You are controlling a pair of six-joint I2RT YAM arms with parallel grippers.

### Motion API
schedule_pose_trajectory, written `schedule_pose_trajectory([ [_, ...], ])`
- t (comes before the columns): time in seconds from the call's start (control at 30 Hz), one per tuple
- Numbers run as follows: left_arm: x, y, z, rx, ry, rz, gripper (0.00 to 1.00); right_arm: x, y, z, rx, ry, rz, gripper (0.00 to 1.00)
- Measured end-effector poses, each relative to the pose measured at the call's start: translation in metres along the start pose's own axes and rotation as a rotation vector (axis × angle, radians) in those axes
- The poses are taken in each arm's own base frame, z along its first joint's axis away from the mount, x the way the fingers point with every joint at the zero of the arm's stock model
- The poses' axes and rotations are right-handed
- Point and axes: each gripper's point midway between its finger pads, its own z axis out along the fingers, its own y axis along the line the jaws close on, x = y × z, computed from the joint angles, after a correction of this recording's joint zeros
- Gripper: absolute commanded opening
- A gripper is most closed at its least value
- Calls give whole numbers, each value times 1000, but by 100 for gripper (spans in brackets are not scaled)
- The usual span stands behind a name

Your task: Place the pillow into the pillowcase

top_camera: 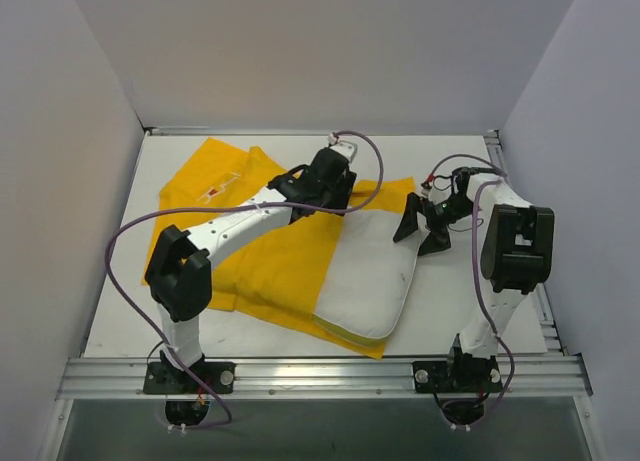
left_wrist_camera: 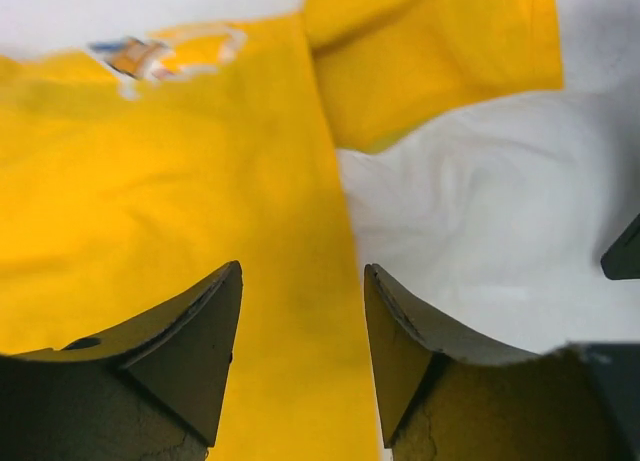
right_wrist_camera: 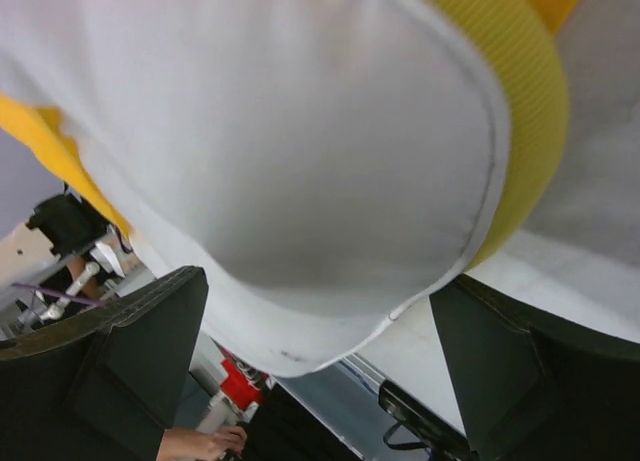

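The yellow pillowcase [top_camera: 255, 256] lies spread over the left and middle of the table, its print [top_camera: 215, 191] near the far left. The white pillow [top_camera: 370, 271] lies right of centre, with yellow cloth over its left side and under its near edge. My left gripper [top_camera: 318, 193] hovers over the pillowcase by the pillow's far left corner. In the left wrist view it [left_wrist_camera: 303, 268] is open, with yellow cloth [left_wrist_camera: 150, 201] and the pillow [left_wrist_camera: 470, 241] below. My right gripper [top_camera: 422, 231] stands wide open beside the pillow's right edge. In the right wrist view it [right_wrist_camera: 318, 283] frames the pillow's rounded corner [right_wrist_camera: 300, 181] without touching it.
An aluminium rail [top_camera: 320, 373] runs along the table's near edge. White walls close in the left, far and right sides. Purple cables [top_camera: 125, 231] loop off both arms. A person's hand [right_wrist_camera: 200, 444] shows beyond the table edge in the right wrist view.
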Motion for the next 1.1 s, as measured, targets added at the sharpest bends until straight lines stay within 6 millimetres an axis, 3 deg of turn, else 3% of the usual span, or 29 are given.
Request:
schedule_pose_trajectory([
  [0.1, -29, 28, -9, -17, -57, 81, 61, -13, -4, 11, 10, -29, 40, 97],
  [0.2, -45, 30, -3, -17, -68, 164, 60, -21, -2, 17, 14, -59, 47, 71],
  [0.23, -47, 25, 5, -9, -67, 190, 59, -23, -1, 19, 14, -65, 45, 53],
  [0.47, -18, 13, 71, 2, 42, 295, 59, -17, 7, 37, 16, -59, -28, 7],
  [0.53, -13, 13, 88, -11, 57, 305, 59, -11, 13, 40, 15, -51, -52, 0],
  [0.73, -11, 30, 122, -109, 65, 332, 51, -4, 20, 40, 19, -59, -91, 0],
  [0.93, -9, 53, 127, -195, 85, 366, 51, -2, 22, 39, 16, -72, -101, 0],
  [1.0, -9, 57, 127, -204, 90, 371, 7, -2, 22, 39, 15, -74, -102, 0],
  [1.03, -8, 58, 126, -205, 98, 374, 0, -2, 22, 39, 15, -75, -101, 0],
  [1.1, -6, 51, 125, -134, 132, 366, 0, -3, 23, 40, 11, -77, -100, 0],
])
